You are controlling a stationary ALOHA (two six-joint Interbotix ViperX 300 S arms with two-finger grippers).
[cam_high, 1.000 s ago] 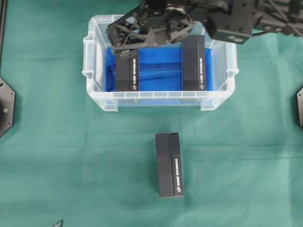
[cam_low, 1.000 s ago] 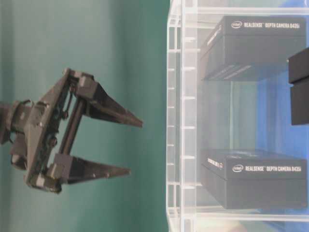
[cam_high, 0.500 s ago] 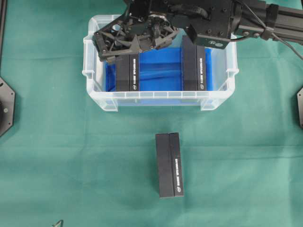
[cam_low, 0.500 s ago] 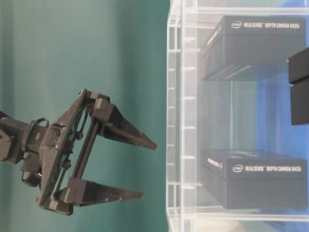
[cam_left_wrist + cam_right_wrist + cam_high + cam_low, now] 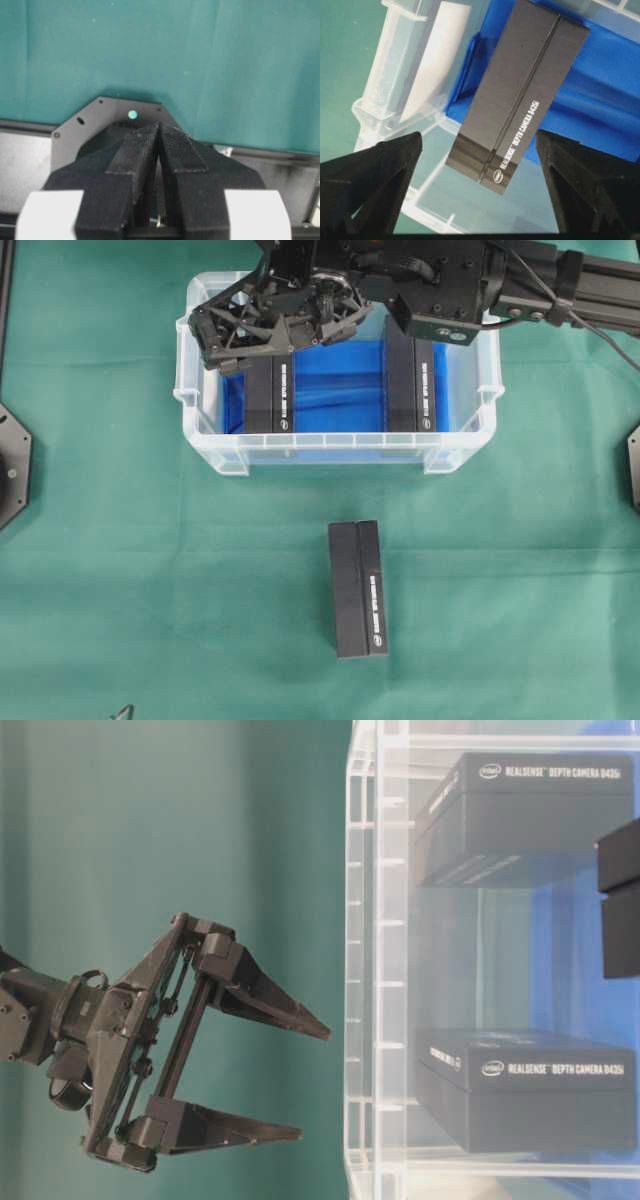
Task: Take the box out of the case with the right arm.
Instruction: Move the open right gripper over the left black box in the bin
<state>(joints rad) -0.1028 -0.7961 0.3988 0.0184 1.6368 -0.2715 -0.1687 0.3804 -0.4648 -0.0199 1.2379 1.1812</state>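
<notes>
Box lay in the case's left half, long axis running front to back, directly below your right tool; its wide-spread fingers straddled the box across its width, touching nothing.

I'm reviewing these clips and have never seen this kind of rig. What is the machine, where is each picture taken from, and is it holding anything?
It is a two-armed table robot. One picture looks straight down, one sits at table level, and one camera rides on each wrist.

On the green cloth stands a clear plastic case lined with a blue sheet. Two black boxes lie inside: the left box and the right box. A third box lies on the cloth outside.

The right gripper hangs over the left box with its jaws wide open; its wrist view shows that box between the fingers, not gripped. The left gripper is shut and empty, over bare cloth. Nothing is held.
</notes>
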